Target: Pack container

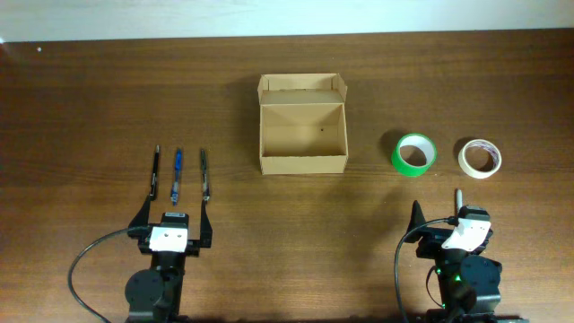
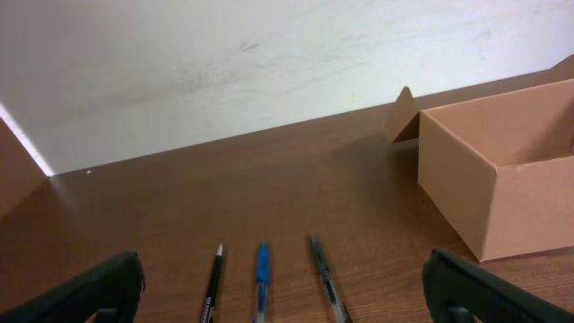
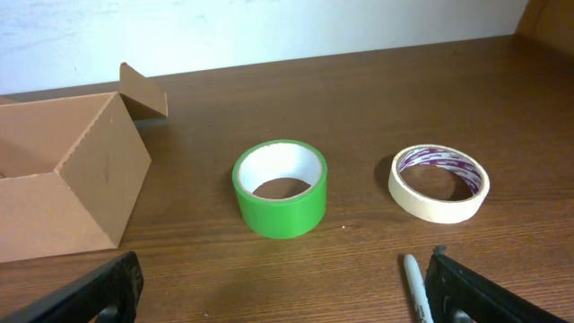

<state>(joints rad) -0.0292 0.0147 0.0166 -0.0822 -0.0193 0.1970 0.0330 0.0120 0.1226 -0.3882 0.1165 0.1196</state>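
Left fingers (image 2: 99, 292) standing spread, gripping nothing; pens (image 1: 177, 175) lying just ahead. Right fingers (image 3: 90, 292) likewise spread, facing green tape (image 3: 280, 188). Box (image 1: 302, 135) sitting open mid-worktop, toward back edge. Advice: straddling one item squarely before closing.

You have a dark brown wooden table (image 1: 90, 99). The open tan cardboard container (image 1: 302, 165) sits at its middle, flap laid back. To the right lie a green tape roll (image 3: 280, 213) and, near it but apart, a cream tape roll (image 3: 439, 206), both flat. To the left, a black pen (image 1: 154, 172), a blue pen (image 1: 177, 175) and a grey pen (image 1: 204, 175) lie side by side. A white marker (image 3: 416, 289) lies nearer the front, right.
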